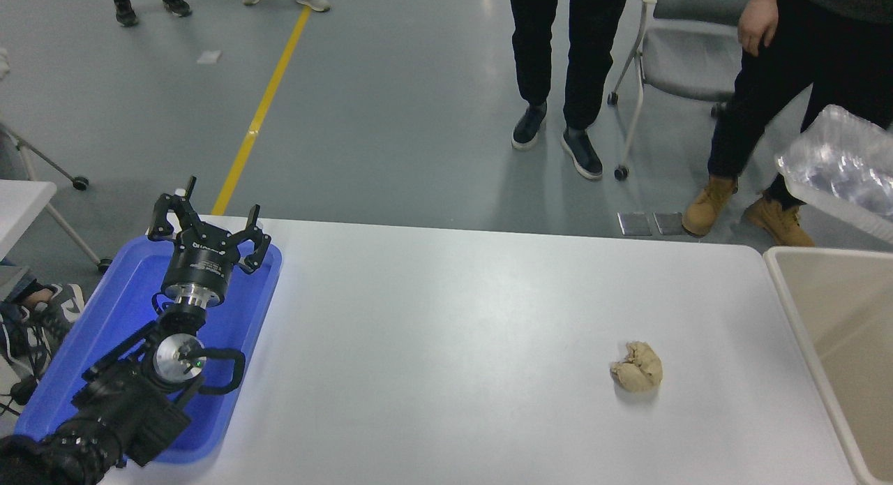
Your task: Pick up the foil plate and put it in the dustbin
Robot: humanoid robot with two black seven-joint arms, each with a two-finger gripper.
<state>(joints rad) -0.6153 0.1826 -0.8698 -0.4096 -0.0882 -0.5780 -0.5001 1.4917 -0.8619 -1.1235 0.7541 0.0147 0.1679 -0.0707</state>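
Foil plate airborne over dustbin, tilted | left end effector agape

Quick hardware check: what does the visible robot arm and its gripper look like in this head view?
Only the left arm shows. The left gripper is matte black with several jointed, claw-like black fingers on a cylindrical black body bearing small white lettering, too small to read. Behind it sits a silver metal wrist ring, then a round silver cap with a small green light, looped black cables, and a ribbed black forearm. The right arm is out of frame.

Black left arm, silver wrist ring, black fingers, white lettering
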